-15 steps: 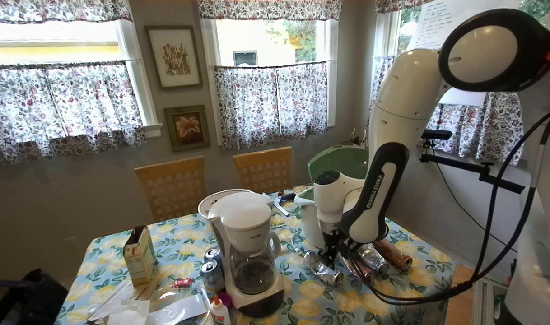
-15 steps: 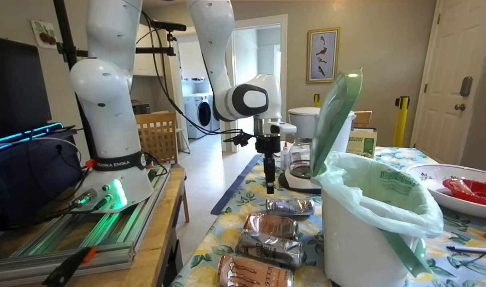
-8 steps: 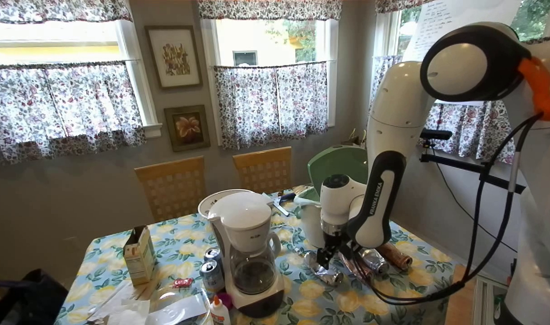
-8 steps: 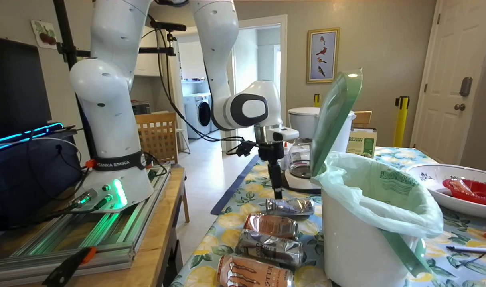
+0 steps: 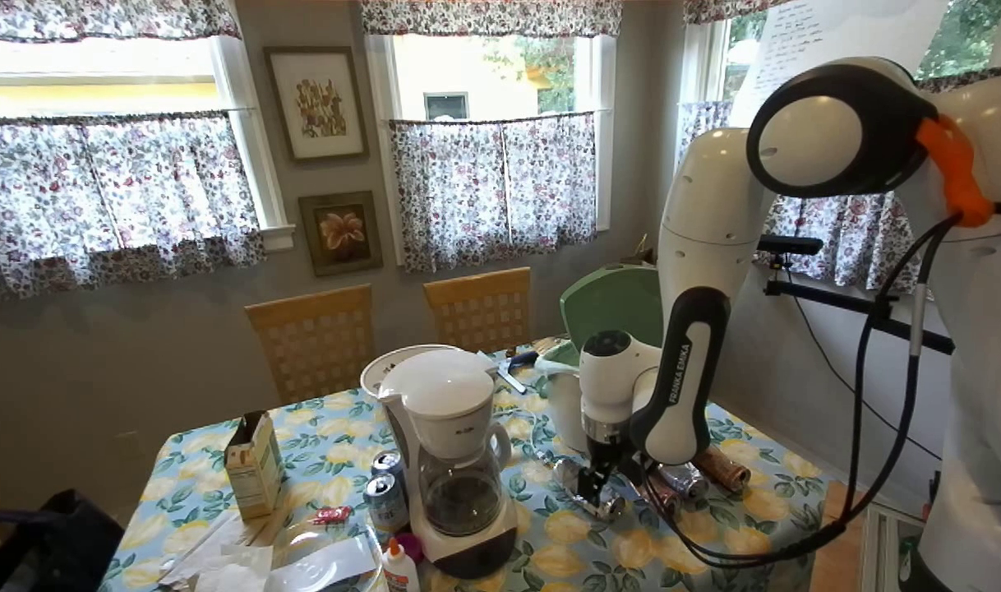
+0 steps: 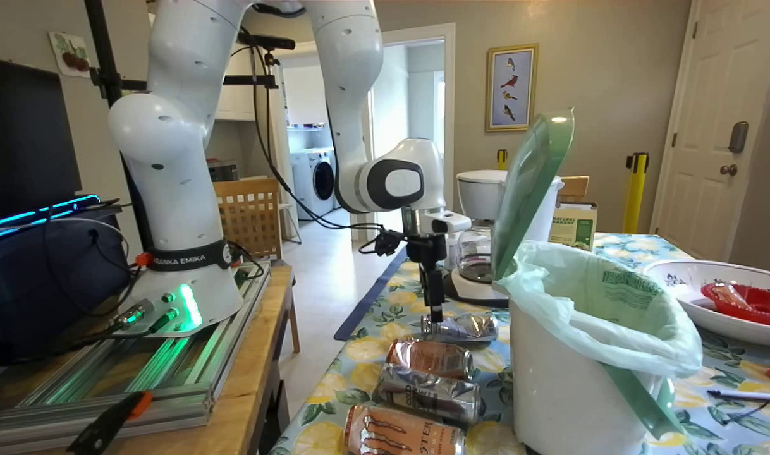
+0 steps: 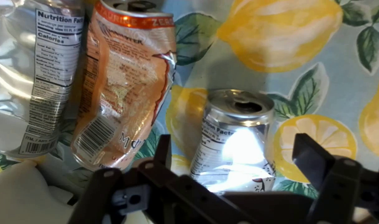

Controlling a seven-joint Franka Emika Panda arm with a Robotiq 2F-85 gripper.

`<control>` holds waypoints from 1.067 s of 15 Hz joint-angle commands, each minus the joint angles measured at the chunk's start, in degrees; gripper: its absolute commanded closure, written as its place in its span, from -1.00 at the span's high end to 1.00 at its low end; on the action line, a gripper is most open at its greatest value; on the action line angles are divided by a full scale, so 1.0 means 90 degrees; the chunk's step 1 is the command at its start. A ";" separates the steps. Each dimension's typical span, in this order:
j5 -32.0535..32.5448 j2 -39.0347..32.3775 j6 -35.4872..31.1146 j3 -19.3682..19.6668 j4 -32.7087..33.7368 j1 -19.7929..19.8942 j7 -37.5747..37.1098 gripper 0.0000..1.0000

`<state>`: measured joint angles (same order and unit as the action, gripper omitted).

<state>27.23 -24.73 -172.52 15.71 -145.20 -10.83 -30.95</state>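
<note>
Apparently, a grasp is being prepared: the gripper [image 7: 231, 149] hangs open-jawed over the dented silver can [image 7: 231, 158]; careful lowering seems needed.

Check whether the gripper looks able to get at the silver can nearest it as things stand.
Probably yes: in the wrist view the open gripper frames the silver can, with nothing visible in the way; the orange can lies to one side, tablecloth showing between the cans.
</note>
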 commanded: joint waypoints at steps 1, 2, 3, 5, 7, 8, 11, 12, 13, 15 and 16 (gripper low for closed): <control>-0.0009 -0.0267 0.0002 -0.0265 0.0190 0.0306 0.0390 1.00; -0.0590 -0.0338 -0.0042 -0.0064 0.0174 0.0012 0.0898 1.00; -0.0699 -0.0378 -0.0041 -0.0077 0.0192 0.0034 0.1034 1.00; -0.0964 -0.0467 -0.0024 -0.0062 0.0246 0.0003 0.1356 1.00; -0.1162 -0.0512 0.0015 -0.0027 0.0286 -0.0038 0.1565 0.45; -0.1240 -0.0534 0.0005 -0.0019 0.0301 -0.0047 0.1651 0.32; -0.1388 -0.0597 -0.0003 -0.0014 0.0360 -0.0057 0.1809 -0.15; -0.1419 -0.0591 -0.0003 0.0002 0.0372 -0.0073 0.1825 -0.26; -0.1452 -0.0578 -0.0005 0.0006 0.0386 -0.0082 0.1835 -0.30; -0.1522 -0.0543 0.0003 -0.0009 0.0392 -0.0097 0.1826 -0.35; -0.1574 -0.0520 0.0031 -0.0047 0.0400 -0.0082 0.1826 -0.41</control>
<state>16.14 -28.50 -172.52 15.23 -142.57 -10.67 -16.39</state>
